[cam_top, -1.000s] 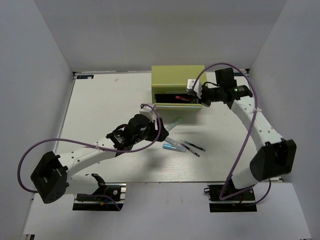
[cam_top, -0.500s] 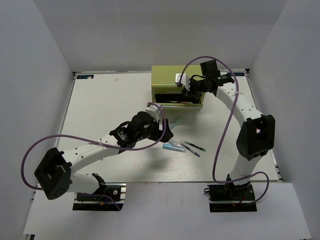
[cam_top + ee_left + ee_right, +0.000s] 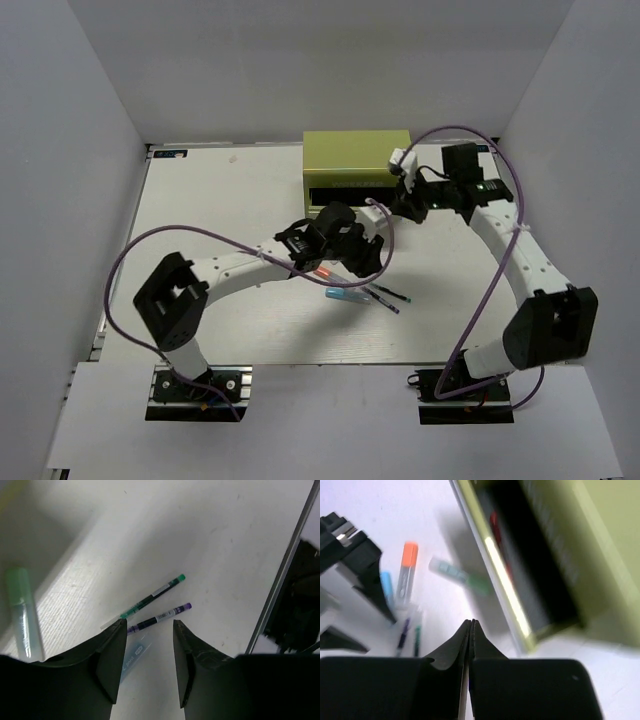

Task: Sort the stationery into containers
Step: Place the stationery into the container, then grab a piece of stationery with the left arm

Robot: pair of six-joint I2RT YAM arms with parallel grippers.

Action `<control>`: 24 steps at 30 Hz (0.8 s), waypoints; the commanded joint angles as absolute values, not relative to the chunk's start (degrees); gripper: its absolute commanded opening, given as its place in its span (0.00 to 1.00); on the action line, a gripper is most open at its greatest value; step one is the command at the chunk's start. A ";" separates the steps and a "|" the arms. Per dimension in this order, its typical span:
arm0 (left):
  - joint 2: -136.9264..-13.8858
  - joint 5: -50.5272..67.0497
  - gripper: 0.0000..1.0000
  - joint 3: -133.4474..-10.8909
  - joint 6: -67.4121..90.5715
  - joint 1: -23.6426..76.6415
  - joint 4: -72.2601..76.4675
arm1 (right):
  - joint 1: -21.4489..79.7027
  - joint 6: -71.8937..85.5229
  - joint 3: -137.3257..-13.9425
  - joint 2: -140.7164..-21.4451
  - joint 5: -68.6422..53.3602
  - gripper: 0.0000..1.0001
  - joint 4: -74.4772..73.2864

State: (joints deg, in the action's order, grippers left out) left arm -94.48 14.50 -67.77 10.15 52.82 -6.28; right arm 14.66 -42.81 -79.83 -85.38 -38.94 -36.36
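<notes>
The lime-green toolbox (image 3: 355, 160) stands at the back; its drawer (image 3: 520, 555) is open with a thin red pen (image 3: 495, 525) inside. My left gripper (image 3: 148, 625) is open and empty, hovering over the light-blue highlighter (image 3: 132, 655), which also shows in the top view (image 3: 345, 296). Just beyond it lie a green-tipped thin pen (image 3: 150, 597) and a purple-tipped thin pen (image 3: 160, 617). A mint-green highlighter (image 3: 20, 610) lies to its left, and an orange-capped highlighter (image 3: 407, 572) lies nearby. My right gripper (image 3: 471, 625) is shut and empty, beside the drawer's right end.
The left arm (image 3: 250, 265) stretches across the middle of the table and hides the mint-green highlighter from above. The table's near edge rail (image 3: 285, 580) runs past the thin pens. Grey walls close in the back and sides.
My left gripper has swung right and forward over the mint-green highlighter to the pens. My right gripper went over the toolbox and came back to the drawer's right end.
</notes>
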 commanded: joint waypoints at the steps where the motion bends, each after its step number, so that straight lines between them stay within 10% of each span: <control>1: -98.51 18.98 0.52 -71.71 0.73 54.66 -10.02 | 11.70 -31.04 -69.80 -78.87 -35.38 0.02 -32.18; 24: -118.56 19.60 0.60 -87.98 -14.85 58.97 -19.60 | -5.89 -23.91 -58.71 -72.42 -40.95 0.31 -27.69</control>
